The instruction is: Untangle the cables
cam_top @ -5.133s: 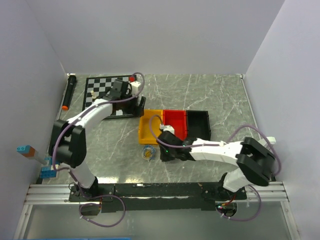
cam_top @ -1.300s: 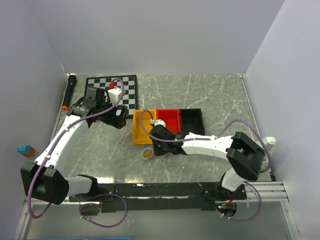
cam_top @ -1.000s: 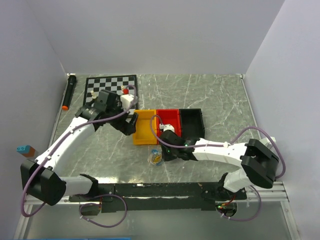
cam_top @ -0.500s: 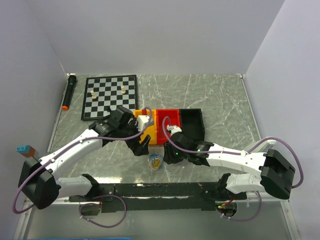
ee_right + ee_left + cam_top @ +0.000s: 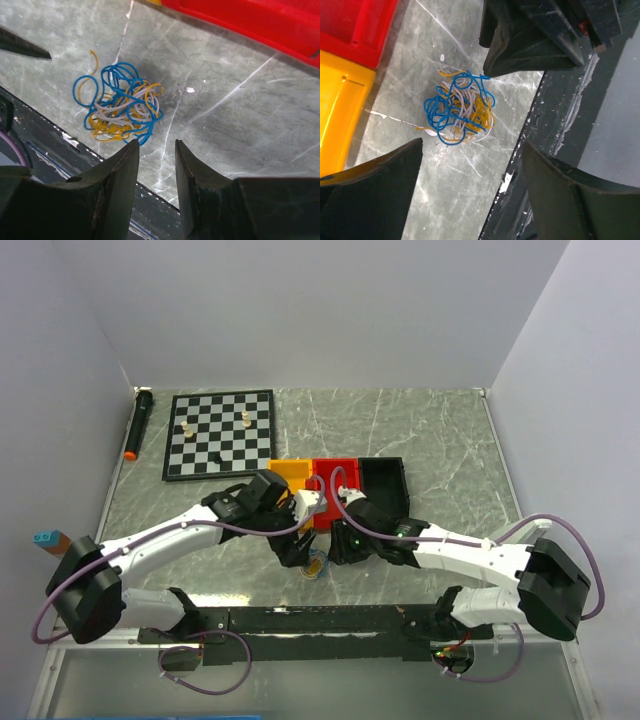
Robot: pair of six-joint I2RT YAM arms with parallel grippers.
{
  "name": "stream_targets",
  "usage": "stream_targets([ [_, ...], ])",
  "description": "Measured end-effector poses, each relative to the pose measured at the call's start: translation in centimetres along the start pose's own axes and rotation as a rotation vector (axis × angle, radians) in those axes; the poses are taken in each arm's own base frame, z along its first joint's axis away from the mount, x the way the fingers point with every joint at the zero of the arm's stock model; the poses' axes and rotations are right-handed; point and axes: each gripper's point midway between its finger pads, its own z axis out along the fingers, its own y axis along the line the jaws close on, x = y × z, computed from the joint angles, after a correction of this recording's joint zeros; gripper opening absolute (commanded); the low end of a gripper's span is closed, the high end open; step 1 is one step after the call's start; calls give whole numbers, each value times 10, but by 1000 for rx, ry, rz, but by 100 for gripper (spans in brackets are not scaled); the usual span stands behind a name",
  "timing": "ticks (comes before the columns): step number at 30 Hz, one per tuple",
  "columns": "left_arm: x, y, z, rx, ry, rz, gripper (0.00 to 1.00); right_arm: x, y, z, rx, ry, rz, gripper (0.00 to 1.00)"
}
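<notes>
The cables (image 5: 459, 111) lie knotted, blue, white and yellow, on the worktop (image 5: 225, 125) just off the yellow bin (image 5: 340, 105). The left claw (image 5: 472, 150) gapes wide over them; the right claw (image 5: 156, 147), narrowly parted, holds nothing beside them.

Cables (image 5: 460, 115): thin curly wires, blue, white and yellow-tan, still knotted into one loose flat clump. Blue loops lie outermost and one yellow end sticks out. The clump lies near the yellow bin (image 5: 340, 110), not touching it.
</notes>
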Motion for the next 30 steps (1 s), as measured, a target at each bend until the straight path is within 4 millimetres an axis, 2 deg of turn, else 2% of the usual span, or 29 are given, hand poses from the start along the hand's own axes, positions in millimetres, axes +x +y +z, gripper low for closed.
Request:
stream_targets([
  [3, 5, -1, 10, -1, 28, 17, 49, 6, -1, 7, 6, 33, 7, 40],
  [5, 7, -1, 16, -4, 42, 27, 41, 9, 0, 11, 3, 52, 16, 36],
  [11, 6, 11, 31, -35, 42, 64, 42, 7, 6, 20, -10, 77, 38, 20],
  [15, 13, 9, 43, -28, 58, 95, 41, 1, 7, 21, -28, 67, 63, 9],
  [18, 17, 7, 49, -20, 68, 113, 35, 0, 8, 22, -37, 61, 83, 3],
  [19, 17, 7, 50, -18, 68, 116, 27, 1, 7, 23, -38, 60, 90, 0],
  [22, 17, 6, 51, -14, 67, 122, 1, 9, 1, 23, -32, 64, 108, 0],
  [27, 16, 6, 51, -13, 67, 144, 1, 23, -15, 20, -8, 73, 150, 0],
  [28, 17, 6, 51, -13, 68, 145, 1, 24, -18, 18, -6, 66, 159, 8],
  [30, 18, 6, 51, -12, 73, 146, 1, 22, -22, 13, -11, 44, 178, 35],
])
